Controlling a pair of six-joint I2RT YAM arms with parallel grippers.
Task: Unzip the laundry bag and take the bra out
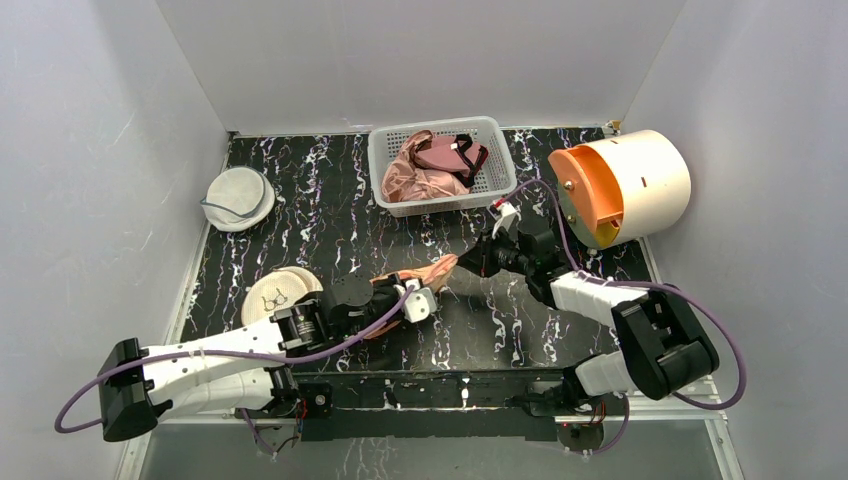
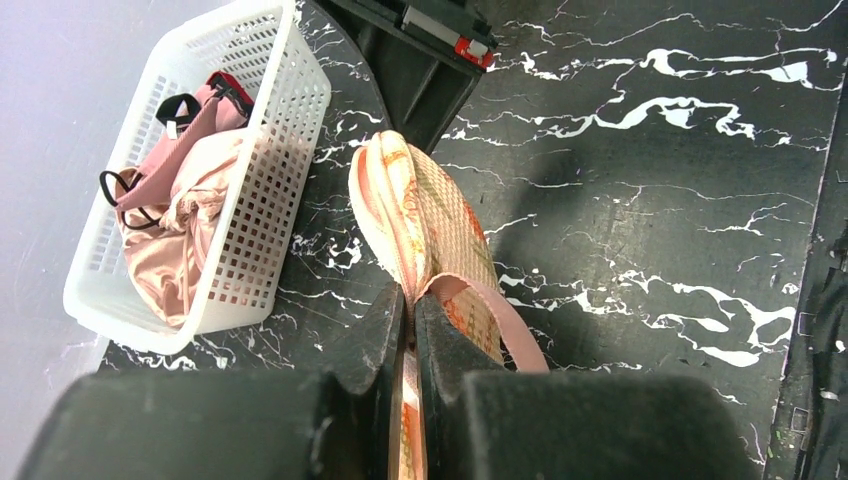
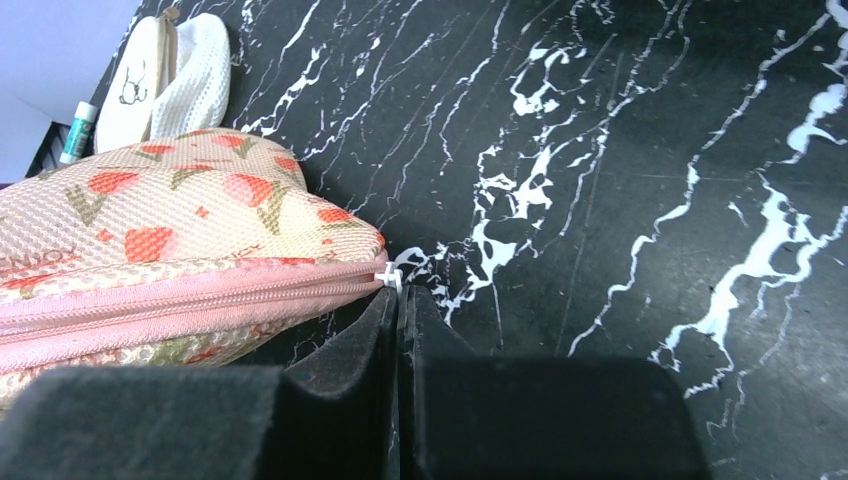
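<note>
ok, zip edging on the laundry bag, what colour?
Pink zip edging on the peach laundry bag with red-green motifs; clearest in the right wrist view.

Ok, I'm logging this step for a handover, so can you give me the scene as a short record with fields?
bag: mid-table, held between both grippers
zip: shut along the stretch the right wrist view shows
left gripper: shut on bag edge
right gripper: shut on zip pull
white bra: not in view
basket: far side, holds pink garment and maroon bra
pouches: white one and cream one, left side
drum: far right
</note>
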